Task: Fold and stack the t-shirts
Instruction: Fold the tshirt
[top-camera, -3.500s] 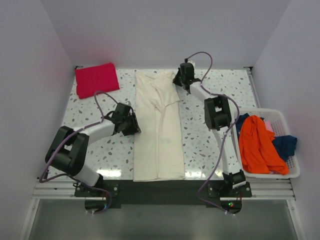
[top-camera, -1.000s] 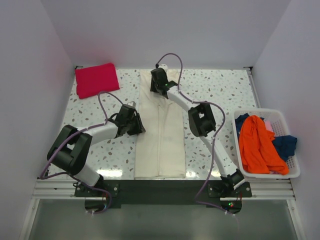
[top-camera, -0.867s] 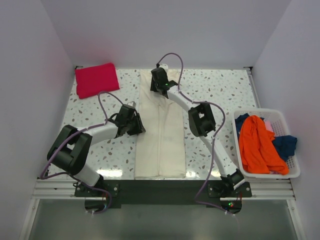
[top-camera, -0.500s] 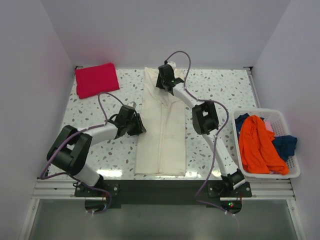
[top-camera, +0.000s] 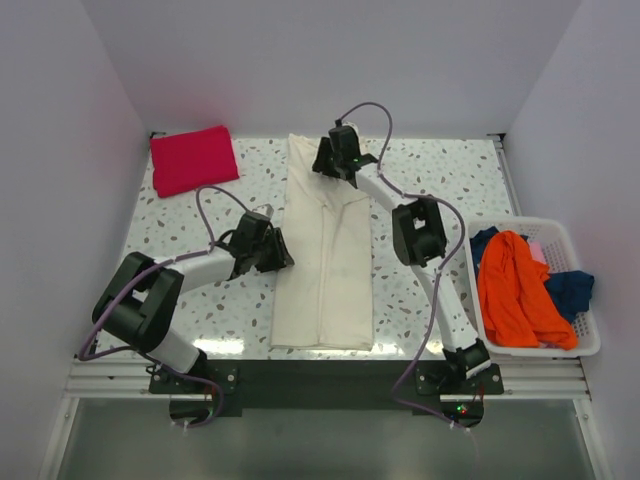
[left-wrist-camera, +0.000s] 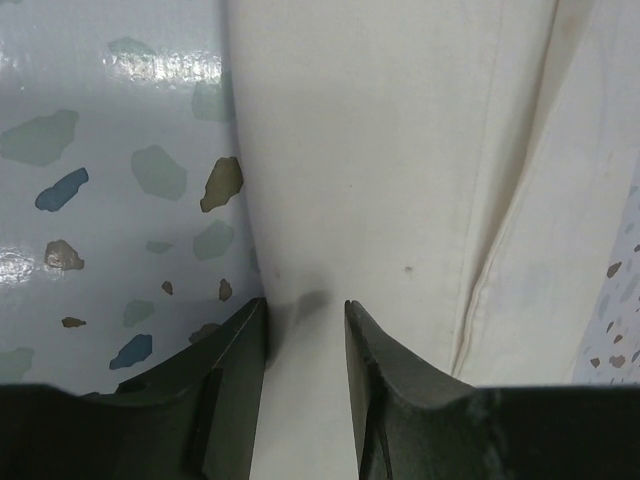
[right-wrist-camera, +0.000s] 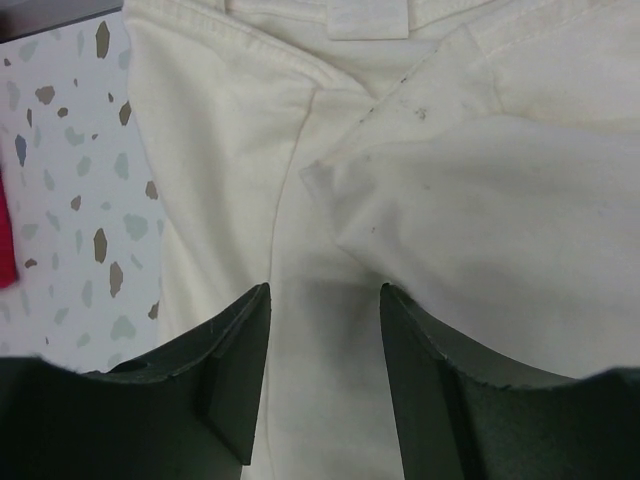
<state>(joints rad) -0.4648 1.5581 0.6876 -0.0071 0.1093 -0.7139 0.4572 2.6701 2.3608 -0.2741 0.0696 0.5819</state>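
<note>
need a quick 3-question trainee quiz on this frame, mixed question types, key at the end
1. Multiple choice: where on the table does the folded red t-shirt lie?
A. near edge, between the arm bases
B. far left corner
C. far right corner
2. True or false: the cream t-shirt hangs lifted off the table from the right gripper.
3. Short answer: which garment lies on top in the basket?

Key:
1. B
2. False: it lies flat in a long strip, and the jaws stand open over its collar end.
3. The orange t-shirt.
</note>
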